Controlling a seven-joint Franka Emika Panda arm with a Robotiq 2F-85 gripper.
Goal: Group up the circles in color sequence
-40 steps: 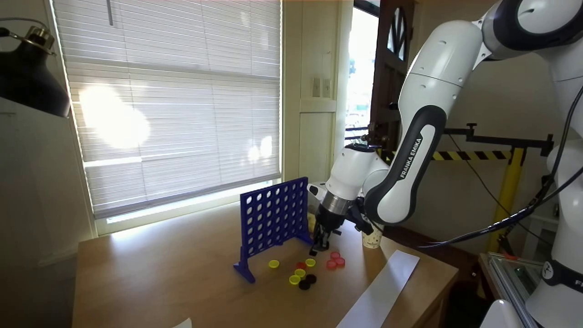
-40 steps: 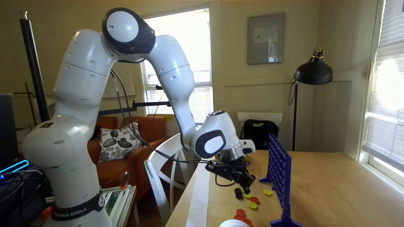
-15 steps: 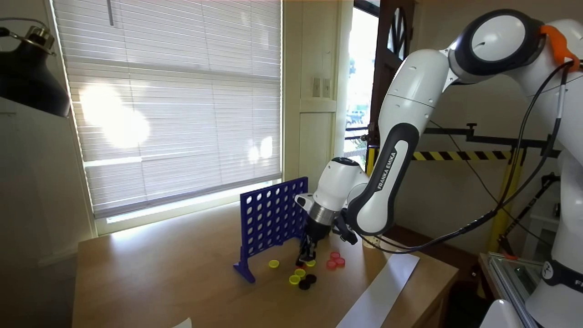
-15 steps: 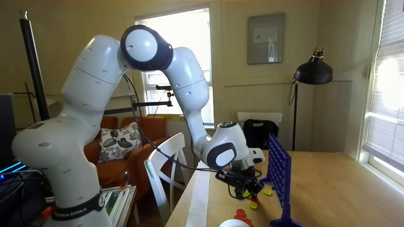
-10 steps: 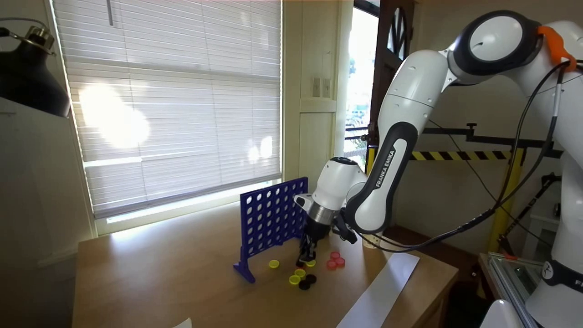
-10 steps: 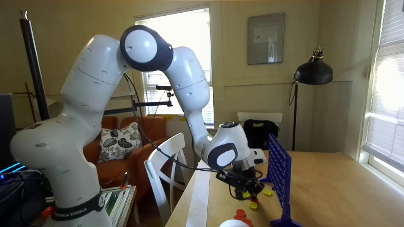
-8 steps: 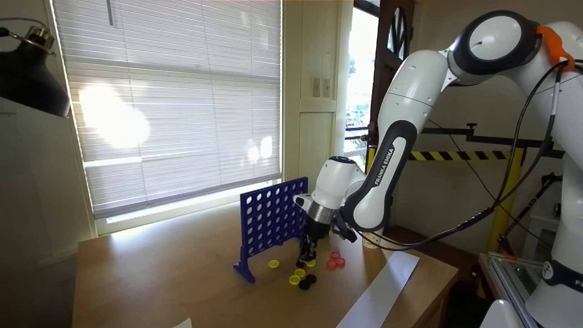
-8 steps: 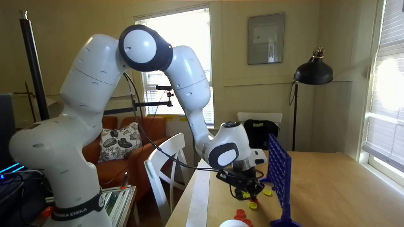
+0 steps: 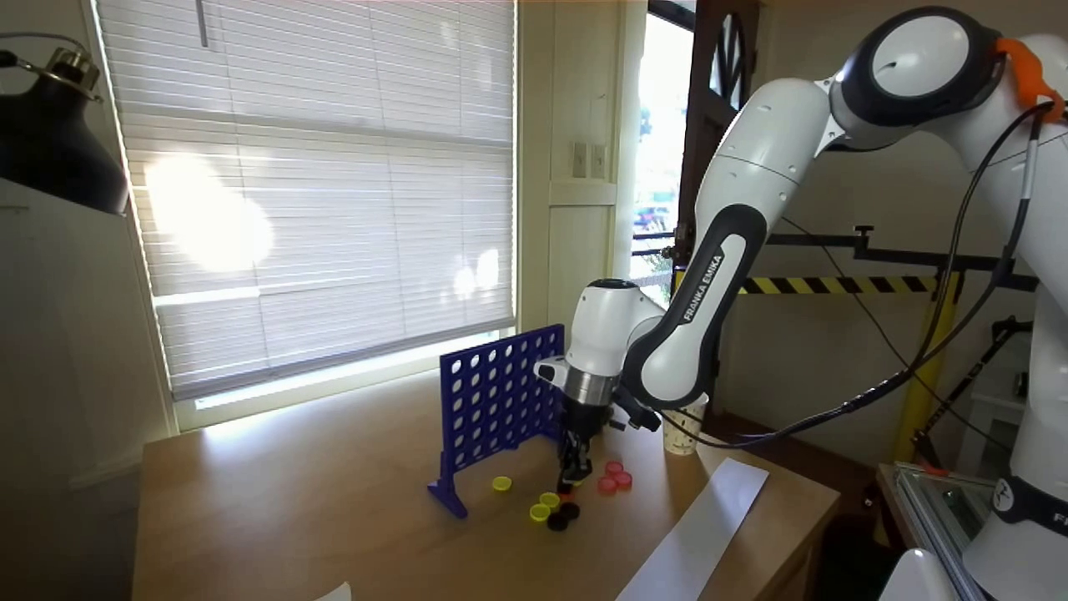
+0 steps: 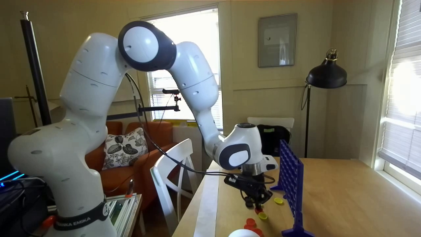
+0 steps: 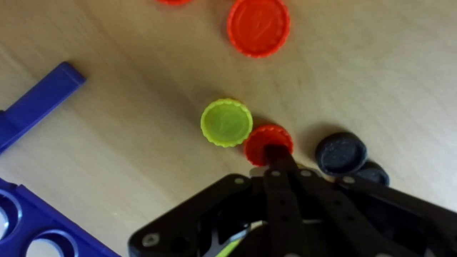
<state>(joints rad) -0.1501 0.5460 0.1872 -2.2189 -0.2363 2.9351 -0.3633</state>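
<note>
My gripper (image 11: 276, 151) is shut, fingers together, with its tip down on a red disc (image 11: 255, 146). Nothing is seen between the fingers. The red disc touches or nearly touches a yellow disc (image 11: 226, 123), and black discs (image 11: 341, 153) lie just to the right. In an exterior view, the fingertips (image 9: 566, 486) stand over this red disc (image 9: 566, 497). Two yellow discs (image 9: 540, 512) and two black discs (image 9: 557, 522) lie beside it. A lone yellow disc (image 9: 501, 483) lies near the grid. A group of red discs (image 9: 623, 480) lies apart.
The blue upright grid (image 9: 501, 401) stands close to the gripper; its foot (image 11: 43, 103) shows in the wrist view. A paper cup (image 9: 681, 430) stands near the red group. A white paper strip (image 9: 701, 534) runs along the table edge. A white chair (image 10: 171, 164) stands beside the table.
My gripper has moved down, its wrist more upright. The red disc under its tip has slid toward the black discs. The adjacent yellow disc has shifted slightly. The gripper stays shut.
</note>
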